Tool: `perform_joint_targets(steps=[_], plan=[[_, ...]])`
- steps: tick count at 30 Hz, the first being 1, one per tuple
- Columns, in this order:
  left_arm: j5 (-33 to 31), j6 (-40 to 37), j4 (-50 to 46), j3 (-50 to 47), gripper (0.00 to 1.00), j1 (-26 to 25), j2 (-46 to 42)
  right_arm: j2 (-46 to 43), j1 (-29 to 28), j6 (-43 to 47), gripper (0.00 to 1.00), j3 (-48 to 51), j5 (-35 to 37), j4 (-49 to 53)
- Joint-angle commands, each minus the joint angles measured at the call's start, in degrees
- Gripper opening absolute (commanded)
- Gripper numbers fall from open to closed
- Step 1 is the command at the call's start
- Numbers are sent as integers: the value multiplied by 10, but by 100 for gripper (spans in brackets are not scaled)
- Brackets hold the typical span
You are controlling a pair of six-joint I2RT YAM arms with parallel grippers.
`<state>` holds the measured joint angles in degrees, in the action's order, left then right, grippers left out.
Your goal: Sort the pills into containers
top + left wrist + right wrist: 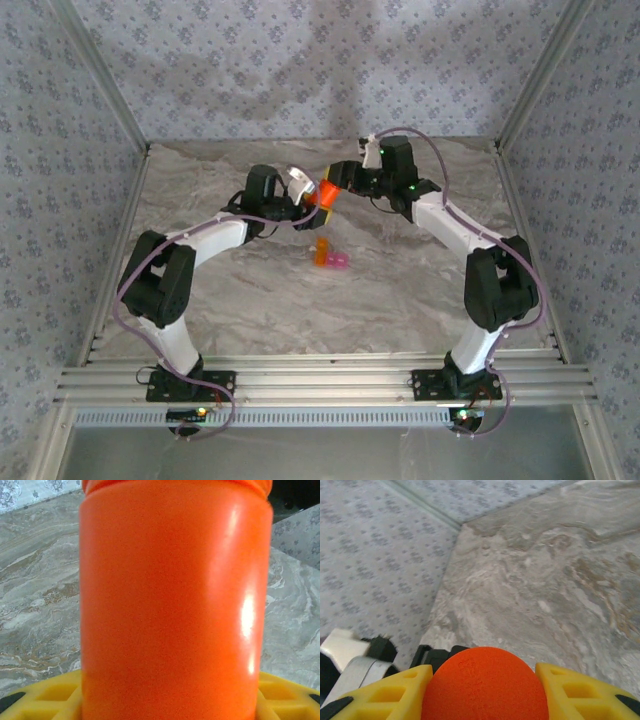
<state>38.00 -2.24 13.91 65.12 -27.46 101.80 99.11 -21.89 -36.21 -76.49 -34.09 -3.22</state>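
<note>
while both arms meet over the back middle of the table, the orange bottle sits between them, off the surface, lying roughly sideways between the two wrists.

left gripper: partly open, clamped on the bottle's body. in the left wrist view the bottle wall stands between the yellow fingers, one each side at the bottom edge.

right gripper: comes in from the opposite side. in the right wrist view its yellow fingers flank the bottle's round orange end and look to be touching it on both sides, jaws narrowed to that width. cannot read whether that end is a cap or the base.

the containers: tiny joined pair, orange compartment on the left, pink on the right, resting on the table near the middle, just toward the arm bases from the held bottle and apart from both grippers. too small in the top view to tell whether the lids are up or what's inside. pills not discernible.
</note>
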Motion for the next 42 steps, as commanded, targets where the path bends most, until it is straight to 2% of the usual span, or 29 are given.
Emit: perform_joint_targets(steps=[1,3,7,11,12,18,20,25,28,42], plan=[[58,26,36,-6,0,8,-17,19,23,31,38,16,-150,-141],[80,45,55,-9,0,13,-19,22,31,58,39,24,-203,-174],[94,60,70,-13,0,16,-22,21,32,132,42,3,-206,-97],[82,53,62,-12,0,15,-20,8,34,119,67,-1,-174,-79],[76,49,57,-12,0,15,-20,2,36,108,70,1,-159,-74],[17,5,18,-10,0,8,-22,-43,41,20,73,32,-30,-57],[-9,-9,8,-10,0,4,-22,-56,36,-12,74,33,34,-21],[-49,-30,-1,-11,0,-3,-21,-57,20,-66,74,20,130,53],[-56,-39,-10,-8,0,-7,-20,-49,8,-71,75,14,151,59],[-60,-49,-22,-2,0,-13,-17,-2,-27,-62,74,-37,142,87]])
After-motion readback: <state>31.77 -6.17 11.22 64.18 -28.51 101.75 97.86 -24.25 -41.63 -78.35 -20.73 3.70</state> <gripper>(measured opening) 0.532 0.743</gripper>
